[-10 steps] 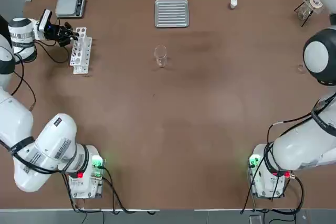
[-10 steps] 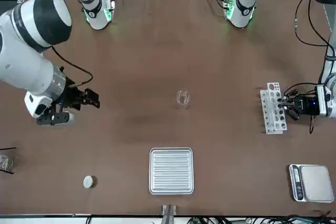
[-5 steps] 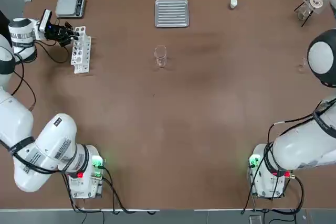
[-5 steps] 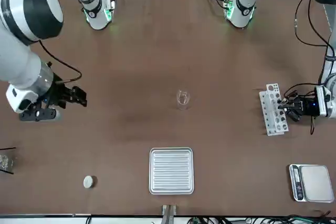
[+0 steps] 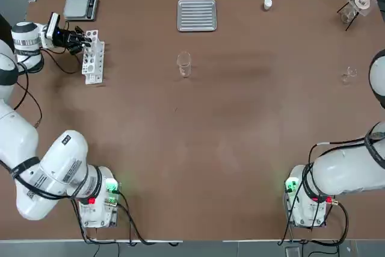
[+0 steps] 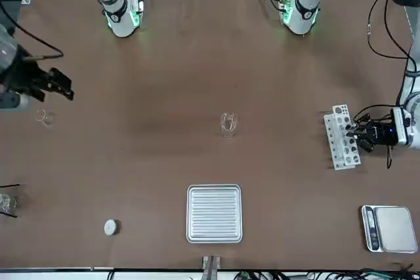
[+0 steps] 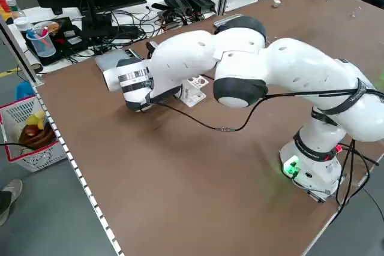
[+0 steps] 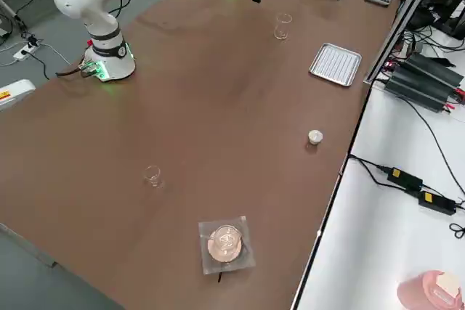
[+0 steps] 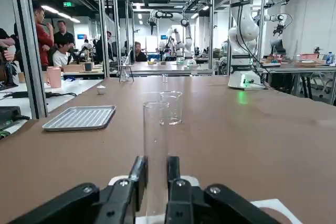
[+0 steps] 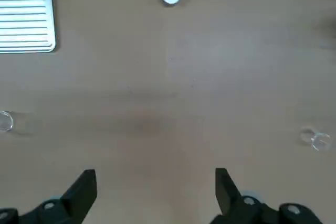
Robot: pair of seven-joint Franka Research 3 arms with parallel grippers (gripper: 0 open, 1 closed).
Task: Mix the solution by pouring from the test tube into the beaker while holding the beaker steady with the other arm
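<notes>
Our left gripper (image 9: 153,182) clamps a test tube (image 9: 156,145) at the rack (image 5: 92,60), far from the beaker (image 5: 183,64); our right gripper (image 10: 156,187) spreads wide.

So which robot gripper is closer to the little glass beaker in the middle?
The left gripper is nearer the beaker; it is shut on a test tube at the rack. The right gripper hangs open, farther off, high above the table.

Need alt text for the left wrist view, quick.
The left gripper is shut on a clear test tube standing upright in the white rack. Beyond it on the brown table stand the beaker and a ridged metal tray.
</notes>
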